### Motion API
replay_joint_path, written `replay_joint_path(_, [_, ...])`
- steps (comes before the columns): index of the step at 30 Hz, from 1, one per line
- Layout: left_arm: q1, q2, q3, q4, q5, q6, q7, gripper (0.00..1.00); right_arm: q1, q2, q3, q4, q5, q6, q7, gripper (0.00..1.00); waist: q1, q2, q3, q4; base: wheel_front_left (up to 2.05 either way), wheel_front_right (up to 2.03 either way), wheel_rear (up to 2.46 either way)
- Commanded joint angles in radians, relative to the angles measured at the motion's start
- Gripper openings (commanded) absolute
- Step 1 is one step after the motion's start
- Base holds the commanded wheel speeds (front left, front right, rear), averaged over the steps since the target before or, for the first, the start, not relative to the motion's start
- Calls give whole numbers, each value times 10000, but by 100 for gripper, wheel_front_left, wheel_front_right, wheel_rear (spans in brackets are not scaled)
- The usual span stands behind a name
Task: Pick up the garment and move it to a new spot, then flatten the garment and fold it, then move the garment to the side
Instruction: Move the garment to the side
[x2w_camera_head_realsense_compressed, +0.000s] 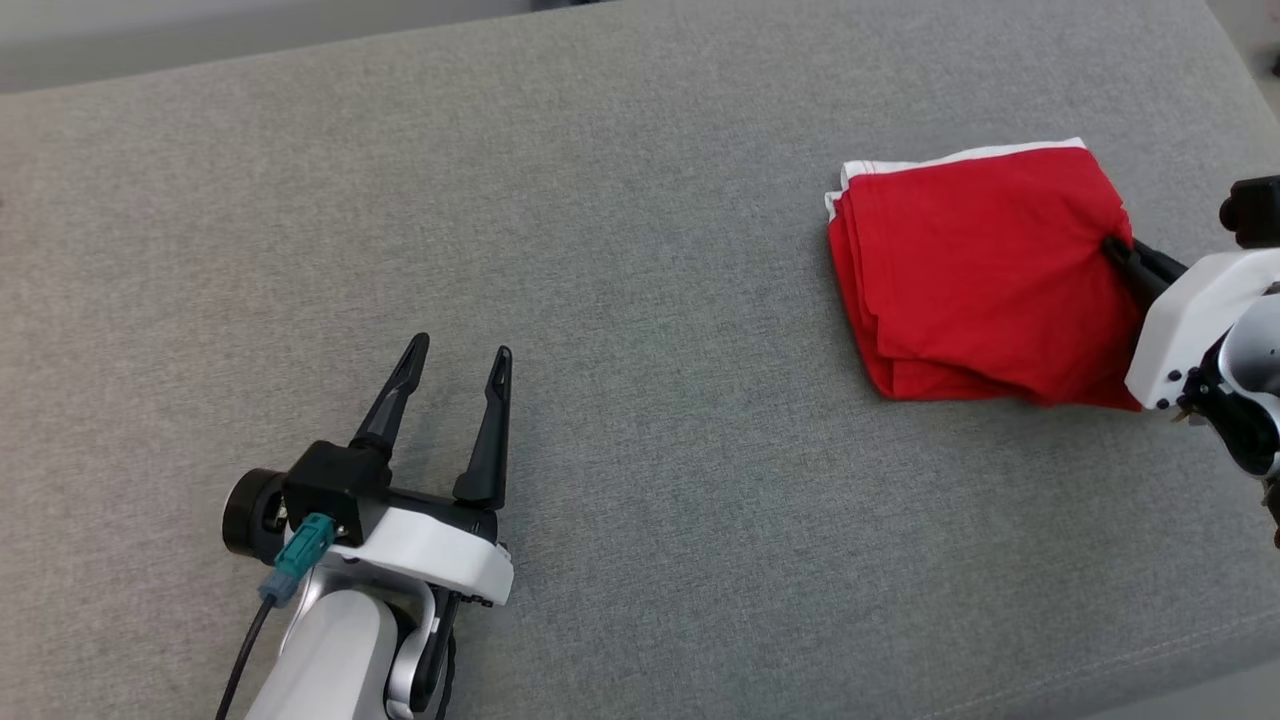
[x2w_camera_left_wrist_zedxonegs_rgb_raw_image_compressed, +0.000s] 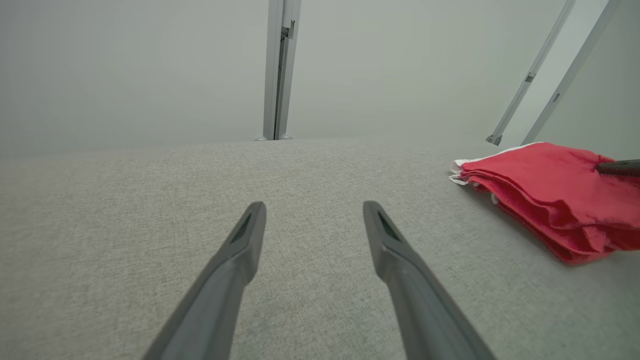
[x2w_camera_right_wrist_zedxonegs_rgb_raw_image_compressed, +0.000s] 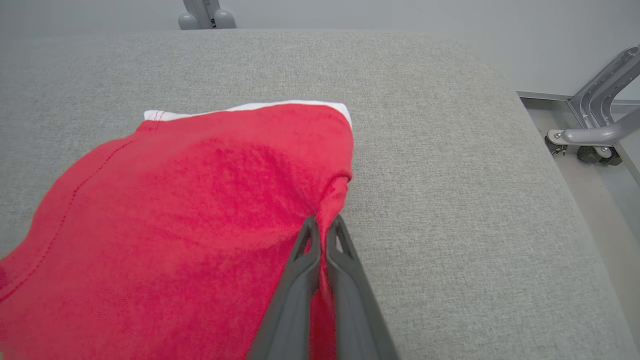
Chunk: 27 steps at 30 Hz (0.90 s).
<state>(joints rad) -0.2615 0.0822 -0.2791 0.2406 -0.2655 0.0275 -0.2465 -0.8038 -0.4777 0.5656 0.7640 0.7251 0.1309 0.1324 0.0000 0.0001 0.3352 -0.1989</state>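
— On the right of the head view, what holds the folded red cloth garment (x2w_camera_head_realsense_compressed: 975, 270) with the white trim?
— The right gripper (x2w_camera_head_realsense_compressed: 1118, 248): its two dark fingers are pinched together on the garment's right edge, and the cloth puckers there.
— And the garment itself?
— It lies in layers on the grey woven fabric surface (x2w_camera_head_realsense_compressed: 640, 200), upper right of the frame.
— The left gripper (x2w_camera_head_realsense_compressed: 458, 352)?
— Lower left, its prongs spread apart with bare fabric between them, well apart from the garment.

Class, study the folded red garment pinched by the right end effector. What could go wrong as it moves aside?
1. The right end effector pinches only one edge of the garment; dragging may undo the stacked folds.
2. The garment lies toward the right edge of the padded surface; it could slide off.
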Motion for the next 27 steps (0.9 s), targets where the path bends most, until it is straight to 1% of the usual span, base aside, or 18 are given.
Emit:
replay_joint_path(1, [-216, 84, -31, -93, 104, -1, 53, 100, -239, -55, 25, 124, -24, -2, -138, 0, 0, -1, 377, -343, 0, 0, 0])
replay_joint_path(6, [-273, 150, -193, -330, 168, -26, 194, 100, -647, -266, 99, 516, -31, -2, -361, 0, 0, -1, 519, -275, 0, 0, 0])
replay_joint_path(11, [-283, 201, -266, -575, 190, 64, 293, 100, -1105, -609, 90, 1038, -294, -3, -737, 0, 0, -1, 632, 48, 0, 0, 0])
replay_joint_path(19, [-325, 237, -315, -892, 146, 164, 312, 100, -2142, -1135, -267, 2625, -1110, -3, -1377, 0, 0, -1, 945, 733, 0, 0, 0])
replay_joint_path(21, [-364, 233, -324, -944, 135, 192, 297, 100, -2394, -1187, -415, 3101, -1298, -3, -1523, 0, 0, -1, 1043, 899, 0, 0, 0])
replay_joint_path(22, [-364, 233, -324, -944, 135, 192, 297, 100, -2394, -1187, -415, 3101, -1298, -3, -1523, 0, 0, -1, 1043, 899, 0, 0, 0])
replay_joint_path(23, [-381, 237, -316, -977, 121, 226, 279, 100, -2650, -1228, -540, 3598, -1477, -3, -1615, 0, 0, -1, 1133, 1039, 0, 0, 0])
replay_joint_path(24, [-381, 237, -316, -977, 121, 226, 279, 100, -2650, -1228, -540, 3598, -1477, -3, -1615, 0, 0, -1, 1133, 1039, 0, 0, 0])
replay_joint_path(27, [-385, 268, -293, -995, 88, 249, 253, 100, -3005, -1270, -670, 4280, -1734, -3, -1716, 0, 0, -1, 1233, 1217, 0, 0, 0])
